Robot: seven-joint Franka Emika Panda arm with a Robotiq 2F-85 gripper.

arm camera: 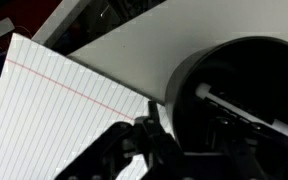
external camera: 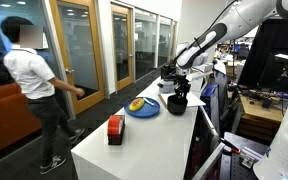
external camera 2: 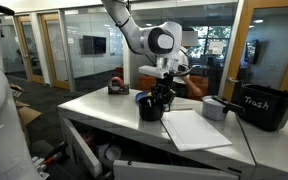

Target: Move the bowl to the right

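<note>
The small black bowl (external camera: 176,103) stands on the white table, right of the blue plate, and also shows in an exterior view (external camera 2: 150,108). My gripper (external camera: 177,90) (external camera 2: 163,94) reaches down onto its rim. In the wrist view the bowl (arm camera: 246,85) fills the right side. One finger of my gripper (arm camera: 179,135) is outside the bowl's wall and the other is inside it, so the gripper is part open across the rim. The bowl is not lifted off the table.
A blue plate with a yellow item (external camera: 142,107) and a red-and-black box (external camera: 115,128) (external camera 2: 117,87) lie on the table (external camera: 154,135). Lined white paper (external camera 2: 194,128) (arm camera: 54,110) lies beside the bowl. A grey pot (external camera 2: 215,108) and a black trash bin (external camera 2: 264,105) stand beyond. A person (external camera: 36,85) walks nearby.
</note>
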